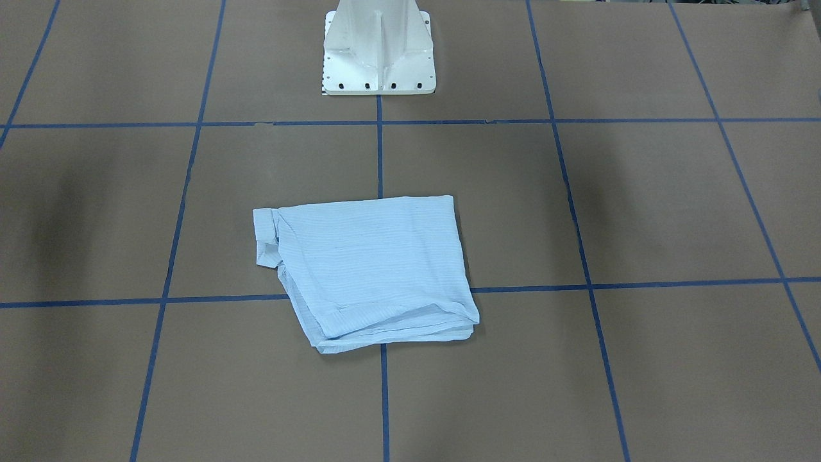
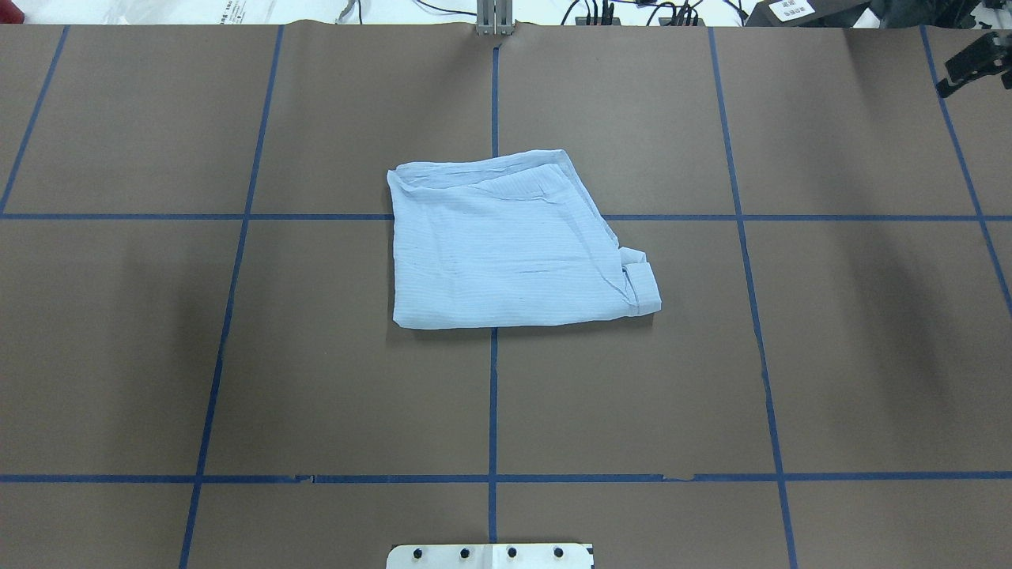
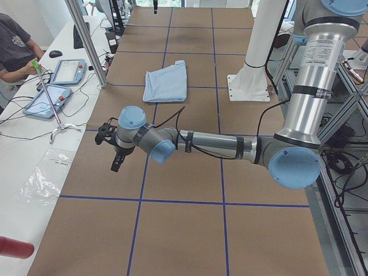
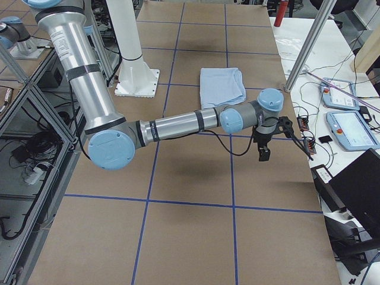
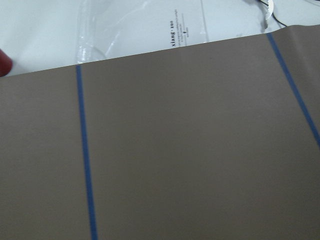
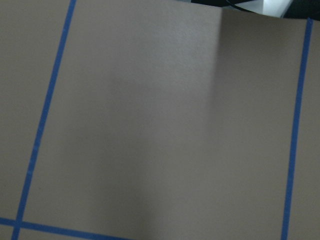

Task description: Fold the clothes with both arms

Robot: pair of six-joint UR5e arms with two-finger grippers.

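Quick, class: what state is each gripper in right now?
Left gripper: open, clear of the shirt.
Right gripper: open too, also clear of the shirt.

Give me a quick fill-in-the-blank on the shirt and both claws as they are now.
1. The shirt lies ___ in a compact stack on the table.
2. The tape lines running under it are ___.
3. The left claw and right claw hang over bare table, touching ___.
Missing words: folded; blue; nothing.
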